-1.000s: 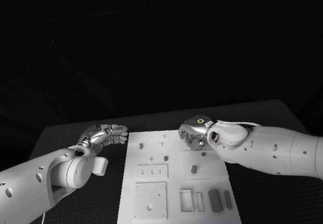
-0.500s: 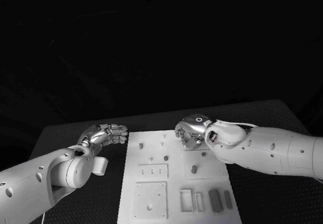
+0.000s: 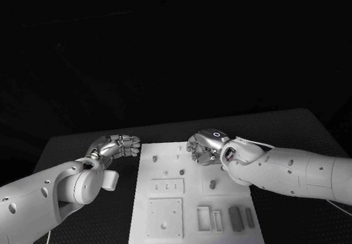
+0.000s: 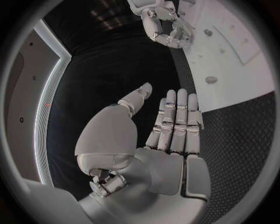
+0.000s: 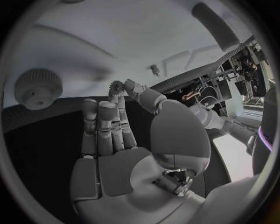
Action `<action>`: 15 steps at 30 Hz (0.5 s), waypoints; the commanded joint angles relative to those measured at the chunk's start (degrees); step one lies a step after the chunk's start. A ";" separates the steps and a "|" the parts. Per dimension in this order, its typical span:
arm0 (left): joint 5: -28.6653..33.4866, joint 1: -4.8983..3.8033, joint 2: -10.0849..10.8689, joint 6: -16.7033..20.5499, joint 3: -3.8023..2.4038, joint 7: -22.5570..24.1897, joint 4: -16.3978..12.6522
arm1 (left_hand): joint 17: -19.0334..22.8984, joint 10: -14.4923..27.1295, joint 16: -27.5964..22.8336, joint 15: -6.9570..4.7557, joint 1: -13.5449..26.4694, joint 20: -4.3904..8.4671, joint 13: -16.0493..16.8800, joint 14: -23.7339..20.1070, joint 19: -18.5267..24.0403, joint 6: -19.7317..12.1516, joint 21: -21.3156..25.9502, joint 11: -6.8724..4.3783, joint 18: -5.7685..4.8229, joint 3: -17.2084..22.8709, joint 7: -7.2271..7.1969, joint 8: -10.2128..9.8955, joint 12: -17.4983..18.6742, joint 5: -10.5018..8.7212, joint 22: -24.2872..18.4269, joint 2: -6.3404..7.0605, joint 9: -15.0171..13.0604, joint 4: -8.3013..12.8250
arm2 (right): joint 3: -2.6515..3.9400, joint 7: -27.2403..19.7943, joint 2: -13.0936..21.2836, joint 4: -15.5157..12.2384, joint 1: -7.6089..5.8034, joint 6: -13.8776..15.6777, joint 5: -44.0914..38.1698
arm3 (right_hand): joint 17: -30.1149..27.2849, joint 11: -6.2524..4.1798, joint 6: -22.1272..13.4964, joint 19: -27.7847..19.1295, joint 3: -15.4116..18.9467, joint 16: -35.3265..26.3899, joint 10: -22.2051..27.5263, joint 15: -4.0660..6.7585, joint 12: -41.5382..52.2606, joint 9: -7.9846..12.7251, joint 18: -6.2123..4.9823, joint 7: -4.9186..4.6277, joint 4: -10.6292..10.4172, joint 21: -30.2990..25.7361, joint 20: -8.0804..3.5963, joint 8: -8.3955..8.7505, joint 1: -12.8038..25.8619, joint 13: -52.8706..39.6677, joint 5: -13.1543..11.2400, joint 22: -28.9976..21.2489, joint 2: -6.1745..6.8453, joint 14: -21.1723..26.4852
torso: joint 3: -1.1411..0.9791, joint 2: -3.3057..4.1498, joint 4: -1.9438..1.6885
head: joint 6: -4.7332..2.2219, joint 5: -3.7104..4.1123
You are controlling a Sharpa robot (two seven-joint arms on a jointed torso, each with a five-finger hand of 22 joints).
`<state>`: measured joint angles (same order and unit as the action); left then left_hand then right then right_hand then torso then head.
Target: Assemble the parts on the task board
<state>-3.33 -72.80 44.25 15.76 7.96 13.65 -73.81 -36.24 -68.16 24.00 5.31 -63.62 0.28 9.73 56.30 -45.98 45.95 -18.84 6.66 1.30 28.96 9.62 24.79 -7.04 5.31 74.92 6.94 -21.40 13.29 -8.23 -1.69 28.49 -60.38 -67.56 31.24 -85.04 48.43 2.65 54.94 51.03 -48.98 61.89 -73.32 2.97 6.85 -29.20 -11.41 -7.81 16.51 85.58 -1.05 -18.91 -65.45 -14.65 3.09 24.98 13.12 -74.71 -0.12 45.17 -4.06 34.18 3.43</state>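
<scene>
Sliding leftward over the board (image 3: 194,214), the right hand (image 3: 203,147) pinches a small gear (image 5: 116,87), probably seeking its peg; the left hand (image 3: 115,146) rests empty, fingers together.

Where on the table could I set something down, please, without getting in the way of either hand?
The black table lies bare at its far right corner, beyond the right hand. A thin strip stays bare along the far edge behind the task board. The board's far end is crowded: the right hand hangs over it and the left hand sits just off its left corner.
</scene>
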 commanded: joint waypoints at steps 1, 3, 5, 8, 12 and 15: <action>-0.20 -0.06 -0.11 -0.69 -0.05 0.36 -0.06 | -0.07 0.23 0.27 -0.06 0.56 0.24 0.09 0.32 0.17 -0.04 -0.21 0.06 1.15 -0.04 0.41 -0.22 0.32 0.14 1.31 0.11 -0.07 0.28 | 0.01 -1.89 -0.40 0.44 0.26 2.42 3.33 | -0.10 0.48 -0.38 0.01 0.47 -0.05 -1.28 0.27 -0.38 -0.01 -3.59 -0.21 -0.02 0.03 0.51 0.35 0.13 0.06 -0.31 0.14 -0.38 0.45 | 0.00 0.05 -0.02 | 0.03 -0.15; -0.20 -0.06 -0.04 -0.69 -0.05 0.34 -0.10 | -0.07 0.22 0.27 -0.06 0.56 0.24 0.10 0.32 0.17 -0.04 -0.22 0.06 1.15 -0.03 0.42 -0.23 0.32 0.14 1.31 0.10 -0.07 0.29 | 0.01 -1.96 -0.44 0.45 0.39 2.56 3.55 | -0.16 0.55 -0.46 -0.12 0.60 -0.06 -1.09 0.20 -0.55 -0.01 -3.59 -0.23 0.02 0.04 0.57 0.39 0.11 0.02 -0.31 0.18 -0.41 0.56 | -0.01 0.05 -0.01 | 0.12 -0.21; -0.20 -0.06 -0.02 -0.64 -0.05 0.33 -0.09 | -0.07 0.22 0.27 -0.05 0.56 0.24 0.10 0.32 0.18 -0.04 -0.22 0.06 1.15 -0.03 0.42 -0.23 0.33 0.14 1.31 0.10 -0.07 0.29 | 0.01 -2.03 -0.36 0.31 0.42 2.78 3.59 | -0.28 0.63 -0.56 -0.54 0.82 -0.20 -0.93 0.11 -0.74 -0.02 -3.59 -0.23 0.06 -0.01 0.72 0.43 0.03 -0.09 -0.31 0.26 -0.52 0.98 | -0.03 0.04 0.05 | 0.14 -0.27; -0.20 -0.06 -0.04 -0.63 -0.05 0.31 0.00 | -0.07 0.22 0.27 -0.05 0.57 0.24 0.11 0.32 0.18 -0.05 -0.23 0.07 1.15 -0.02 0.44 -0.25 0.35 0.14 1.31 0.11 -0.08 0.30 | 0.01 -1.93 -0.16 0.17 0.42 2.73 3.59 | -0.38 0.70 -0.63 -0.99 0.95 -0.28 -0.83 0.04 -0.92 -0.05 -3.59 -0.21 0.07 -0.10 0.89 0.46 -0.21 -0.21 -0.31 0.32 -0.56 1.39 | -0.07 0.04 0.20 | 0.30 -0.39; -0.20 -0.06 -0.15 -0.64 -0.05 0.31 0.07 | -0.08 0.21 0.27 -0.05 0.57 0.24 0.13 0.32 0.18 -0.06 -0.24 0.07 1.15 0.00 0.47 -0.27 0.37 0.14 1.31 0.13 -0.09 0.32 | 0.01 -1.41 0.27 -0.19 0.42 1.21 2.82 | -0.58 0.95 -0.89 -2.16 1.20 -0.57 -0.29 -0.21 -1.50 -0.08 -3.58 -0.12 0.09 -0.36 1.43 0.57 -0.66 -0.34 -0.31 0.42 -0.57 2.69 | -0.04 0.02 0.31 | 0.33 -0.35; -0.20 -0.06 -0.15 -0.63 -0.05 0.30 0.10 | -0.08 0.21 0.27 -0.05 0.57 0.24 0.13 0.32 0.18 -0.06 -0.25 0.07 1.15 0.00 0.48 -0.28 0.37 0.14 1.31 0.13 -0.09 0.32 | 0.01 -0.91 0.44 -0.44 0.42 0.04 1.71 | -0.58 0.99 -0.96 -2.20 1.25 -0.54 -0.16 -0.24 -1.59 -0.07 -3.59 -0.14 0.10 -0.34 1.46 0.60 -0.72 -0.32 -0.31 0.45 -0.54 2.71 | -0.05 0.00 0.27 | 0.37 -0.32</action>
<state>-3.33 -72.80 44.20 15.77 7.96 13.62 -73.65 -36.23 -68.16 24.00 5.31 -63.62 0.28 9.78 56.30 -45.98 45.95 -18.84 6.66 1.29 28.95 9.62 24.79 -7.04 5.31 74.91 6.94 -21.39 13.29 -8.23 -2.71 28.93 -60.62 -67.17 32.73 -82.32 47.89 3.61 53.95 49.10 -48.05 61.10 -73.62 3.01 5.43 -29.19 -11.58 -8.32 16.53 85.40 0.50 -18.61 -65.78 -14.89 3.09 25.49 12.80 -71.97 -0.16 45.19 -3.83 34.51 3.05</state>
